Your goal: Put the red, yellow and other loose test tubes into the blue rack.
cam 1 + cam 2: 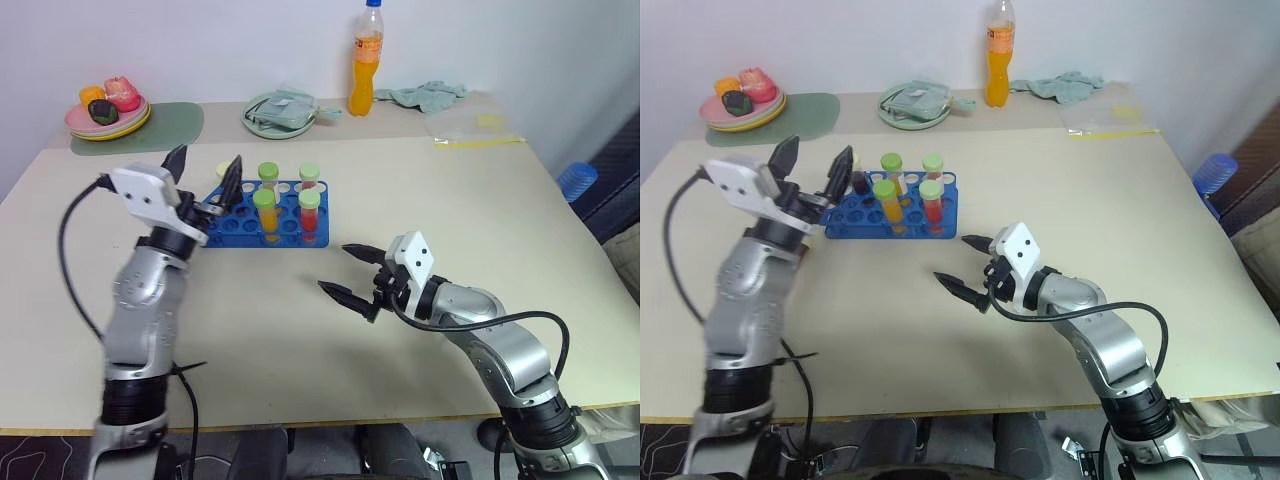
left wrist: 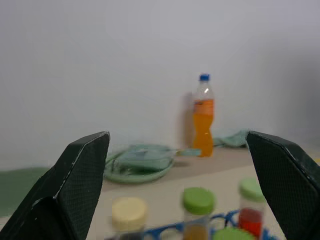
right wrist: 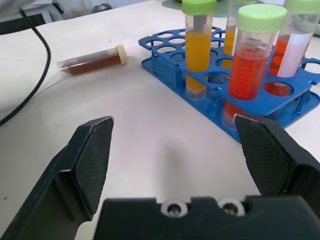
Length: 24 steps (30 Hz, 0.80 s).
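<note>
While the left tool (image 1: pixel 205 173) is being held wide and empty above the blue rack (image 1: pixel 264 213), five capped tubes are being kept standing in it. One brown tube (image 3: pixel 93 61) is being left lying on the counter (image 1: pixel 420 200) just beside the rack, so one job is left. The right tool (image 1: pixel 347 270) is being held wide too, gripping nothing.

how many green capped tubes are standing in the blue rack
4 in the blue rack: back yellow tube, back red tube, front yellow tube, front red tube. The left hand may hide more.
</note>
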Each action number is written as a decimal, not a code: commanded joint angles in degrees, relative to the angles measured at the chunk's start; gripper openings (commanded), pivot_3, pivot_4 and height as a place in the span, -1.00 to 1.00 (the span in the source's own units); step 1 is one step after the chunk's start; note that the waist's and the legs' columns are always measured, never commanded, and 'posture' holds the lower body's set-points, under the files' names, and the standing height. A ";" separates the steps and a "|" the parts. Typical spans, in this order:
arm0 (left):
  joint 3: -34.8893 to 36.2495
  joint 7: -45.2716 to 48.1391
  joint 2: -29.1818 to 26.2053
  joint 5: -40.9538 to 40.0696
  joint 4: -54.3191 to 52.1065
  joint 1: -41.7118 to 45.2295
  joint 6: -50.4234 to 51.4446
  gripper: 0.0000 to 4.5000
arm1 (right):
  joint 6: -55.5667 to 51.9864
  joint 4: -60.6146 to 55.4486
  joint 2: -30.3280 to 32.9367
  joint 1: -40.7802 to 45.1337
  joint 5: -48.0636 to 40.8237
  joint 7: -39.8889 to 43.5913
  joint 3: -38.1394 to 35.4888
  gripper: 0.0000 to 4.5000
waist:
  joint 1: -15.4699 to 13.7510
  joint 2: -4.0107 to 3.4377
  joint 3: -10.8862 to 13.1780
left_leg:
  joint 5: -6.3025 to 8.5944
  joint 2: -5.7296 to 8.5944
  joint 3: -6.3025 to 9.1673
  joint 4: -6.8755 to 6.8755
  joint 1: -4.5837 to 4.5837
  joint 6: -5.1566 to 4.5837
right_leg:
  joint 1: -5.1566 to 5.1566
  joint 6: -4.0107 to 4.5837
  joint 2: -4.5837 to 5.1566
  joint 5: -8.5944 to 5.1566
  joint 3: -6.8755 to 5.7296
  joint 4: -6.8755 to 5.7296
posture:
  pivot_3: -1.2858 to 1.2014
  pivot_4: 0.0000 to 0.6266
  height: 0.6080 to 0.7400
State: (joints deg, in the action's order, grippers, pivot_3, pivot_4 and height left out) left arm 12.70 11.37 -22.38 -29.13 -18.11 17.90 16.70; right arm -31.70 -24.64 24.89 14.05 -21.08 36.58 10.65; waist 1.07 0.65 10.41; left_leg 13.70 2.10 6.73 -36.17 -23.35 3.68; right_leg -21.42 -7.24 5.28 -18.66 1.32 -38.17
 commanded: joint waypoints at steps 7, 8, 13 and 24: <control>4.78 -2.18 -26.86 -15.14 4.03 14.28 66.68 0.99 | 1.83 0.97 0.34 2.95 -0.46 2.98 -0.84 0.91 | 0.32 0.10 0.07 | 0.00 -0.02 0.03 0.00 0.01 -0.01 | -0.03 0.00 -0.10 -0.01 0.01 -0.08 | 0.03 -0.52 1.00; 2.57 -0.36 -29.27 -15.48 5.63 15.83 70.66 0.99 | 2.04 1.43 0.16 3.35 -0.37 3.26 -0.66 0.91 | 0.34 0.08 0.08 | 0.00 -0.02 0.04 0.03 0.01 -0.01 | -0.03 0.00 -0.11 -0.01 0.02 -0.06 | 0.03 -0.52 1.00; -11.07 4.50 -34.90 -10.90 12.30 20.74 73.86 0.99 | 3.06 3.23 -0.90 4.89 0.08 4.06 0.36 0.91 | 1.00 0.08 0.08 | -0.01 -0.05 0.04 0.07 0.05 0.01 | -0.03 0.01 -0.12 -0.01 0.03 -0.09 | 0.03 -0.52 1.00; -25.88 14.75 -34.50 -2.99 23.01 26.37 68.96 0.99 | 1.57 -0.91 2.18 2.03 -1.64 7.38 0.60 0.91 | 1.33 0.08 0.08 | -0.02 -0.06 -0.01 0.12 -0.04 0.04 | -0.20 0.02 -0.11 -0.01 0.09 -0.11 | 0.03 -0.52 1.00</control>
State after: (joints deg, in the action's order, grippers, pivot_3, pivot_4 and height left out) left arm -11.88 24.41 -55.77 -33.93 4.63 43.05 86.77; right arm -30.10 -22.21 26.45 16.26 -21.37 42.62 11.61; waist 2.40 0.73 10.49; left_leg 13.68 2.03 6.71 -36.06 -23.40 3.72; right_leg -21.62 -7.22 5.16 -18.68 1.41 -38.27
